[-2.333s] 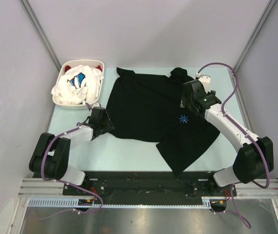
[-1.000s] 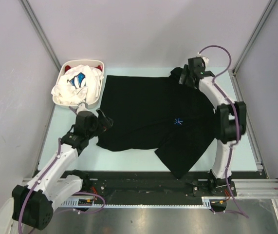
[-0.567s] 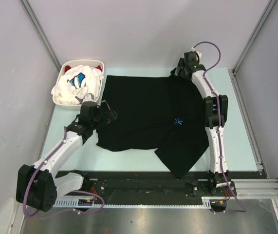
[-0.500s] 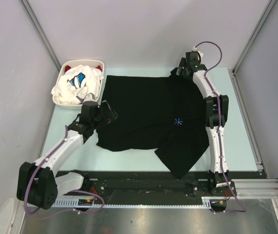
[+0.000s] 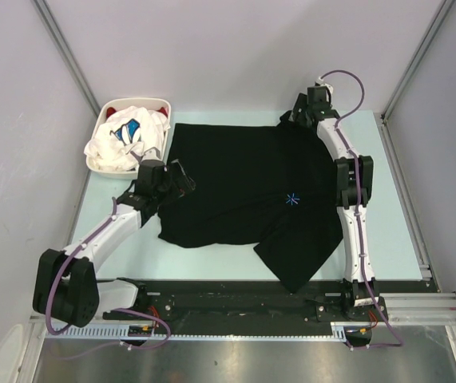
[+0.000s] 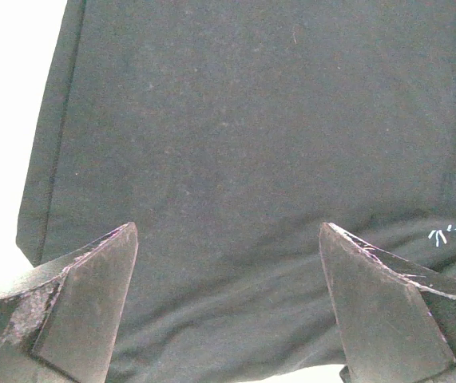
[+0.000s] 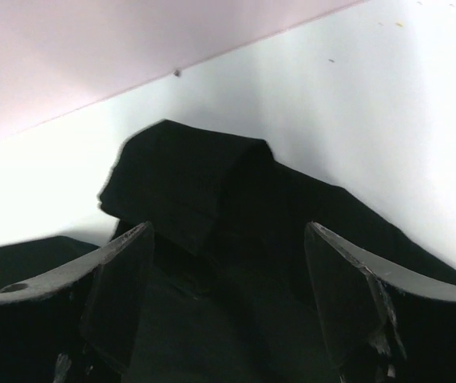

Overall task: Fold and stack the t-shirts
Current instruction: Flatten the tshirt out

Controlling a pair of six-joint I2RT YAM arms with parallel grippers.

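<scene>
A large black t-shirt (image 5: 247,183) with a small blue starburst (image 5: 292,199) lies spread on the table. Its lower right part is folded into a flap (image 5: 298,247) toward the near edge. My left gripper (image 5: 181,180) stands open over the shirt's left edge, with black cloth (image 6: 235,159) beneath its fingers (image 6: 92,295). My right gripper (image 5: 294,120) is at the shirt's far right corner, jaws open around a bunched black sleeve (image 7: 188,179). White and red t-shirts (image 5: 124,136) are heaped in the basket.
A white oval basket (image 5: 100,166) sits at the far left of the pale table (image 5: 212,255). The back wall (image 7: 92,48) rises just beyond the right gripper. Side posts flank the table.
The left gripper has risen over the shirt's left edge. The right arm has stretched out to the far right corner, and its jaws have narrowed a little.
</scene>
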